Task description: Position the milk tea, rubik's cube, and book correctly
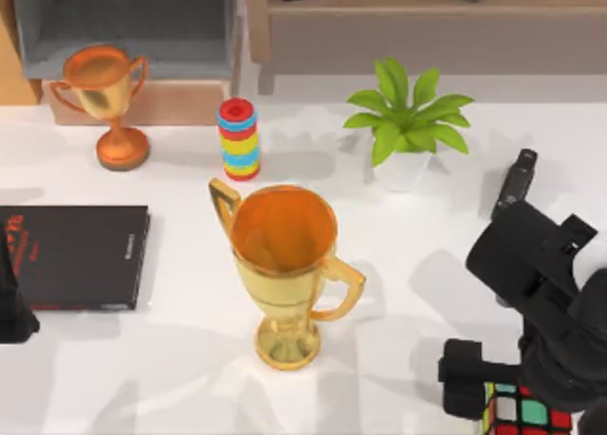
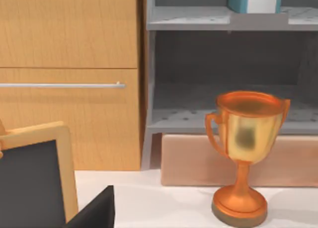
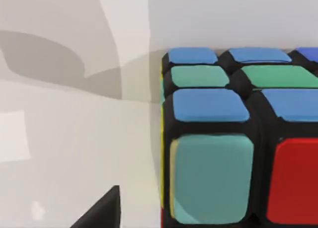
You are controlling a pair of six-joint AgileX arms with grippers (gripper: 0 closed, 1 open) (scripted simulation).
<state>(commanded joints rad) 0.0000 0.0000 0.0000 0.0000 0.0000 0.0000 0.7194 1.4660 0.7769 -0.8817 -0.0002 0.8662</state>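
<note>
Right gripper (image 1: 484, 397) hangs over the cube (image 1: 527, 414) at the table's front right corner; can't tell its finger state. Step 1 looks like grabbing it: descend squarely, close.

A glossy white tabletop (image 1: 180, 359) fills the lower part of the top view, and soft grey shadows fall across it toward the left and right. Along its far edge stands a grey open shelf unit (image 1: 123, 27) with perforated boards, resting on a pale brown block base (image 1: 142, 103). In the left wrist view the same grey shelving (image 2: 218, 69) has two tiers, and a light wooden cabinet (image 2: 69, 64) with a thin silver bar handle (image 2: 59, 85) stands just beside it. To the right in the top view a second light wooden shelf (image 1: 427, 23) runs along the back edge.
</note>
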